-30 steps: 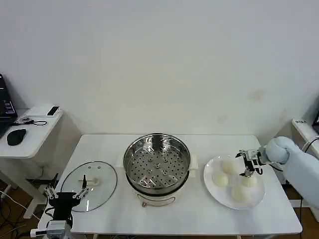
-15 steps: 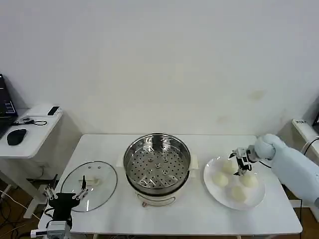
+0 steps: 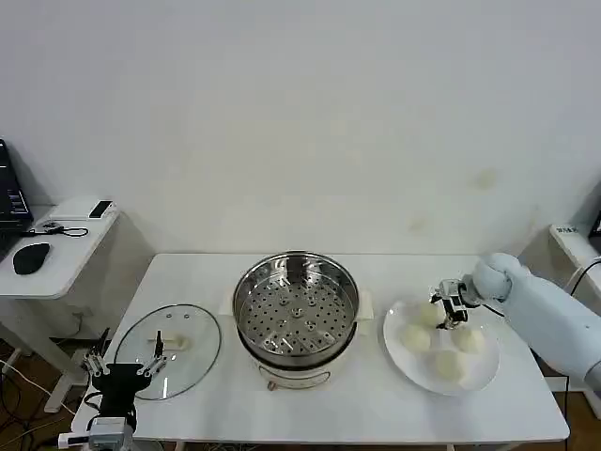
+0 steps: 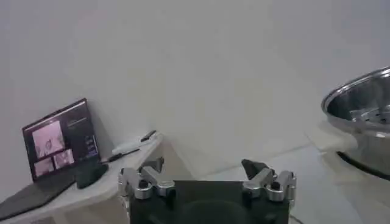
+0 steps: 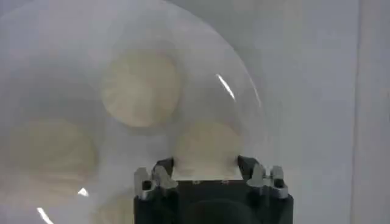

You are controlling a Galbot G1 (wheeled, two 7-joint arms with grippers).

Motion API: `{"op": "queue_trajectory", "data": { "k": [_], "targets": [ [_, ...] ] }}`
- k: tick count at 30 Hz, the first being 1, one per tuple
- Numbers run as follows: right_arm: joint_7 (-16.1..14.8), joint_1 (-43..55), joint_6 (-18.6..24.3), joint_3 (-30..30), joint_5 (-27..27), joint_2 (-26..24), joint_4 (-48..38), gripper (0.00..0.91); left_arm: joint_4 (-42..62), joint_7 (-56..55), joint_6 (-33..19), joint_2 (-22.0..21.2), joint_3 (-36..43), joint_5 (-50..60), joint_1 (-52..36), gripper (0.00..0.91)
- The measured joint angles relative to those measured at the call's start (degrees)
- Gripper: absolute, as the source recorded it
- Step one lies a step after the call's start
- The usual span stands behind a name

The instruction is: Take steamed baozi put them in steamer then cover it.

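Several cream-white baozi lie on a white plate [image 3: 402,363] at the table's right: one at the back [image 3: 429,316], one left [image 3: 414,338], one right [image 3: 470,340]. My right gripper [image 3: 450,309] hangs open just over the back baozi [image 5: 206,146], its fingers [image 5: 162,172] on either side of it; other baozi [image 5: 140,88] lie farther off on the plate [image 5: 73,36]. The steel steamer [image 3: 296,315] stands uncovered at mid-table, its rim [image 4: 365,109] visible in the left wrist view. The glass cover [image 3: 169,346] lies flat at the left. My left gripper [image 3: 122,372] [image 4: 208,167] waits open by the cover's near edge.
A side table [image 3: 66,246] at the far left carries a mouse [image 3: 31,256] and a laptop [image 4: 58,143]. Bare tabletop lies between steamer and plate and along the front edge. The table's right edge runs close beside the plate.
My right gripper has shifted left and toward the back of the plate, from above the right-hand baozi to over the back one. The left arm is unmoved.
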Motion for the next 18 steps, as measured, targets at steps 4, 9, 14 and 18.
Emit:
{"op": "queue_trajectory", "data": {
  "k": [4,9,14,18],
  "targets": [
    [-0.3,0.9,0.1,-0.7,0.6,-0.7,0.7,0.615,-0.1,0.0,0.0,0.0,0.3,0.0,0.0,0.907],
    [-0.8,3.4,0.4,-2.4,2.1,-2.5,2.6,0.615,0.2,0.1,0.0,0.3,0.3,-0.2,-0.3,0.907],
    [-1.2,8.0,0.2,-5.0,4.8,-4.8,5.2,0.615,0.6,0.4,0.1,0.9,0.5,-0.6,-0.8,0.907],
    [-1.2,12.7,-0.1,-7.4,7.4,-5.6,7.1,0.615,0.8,0.5,0.1,1.0,0.9,-0.8,-1.1,0.907]
  ]
}}
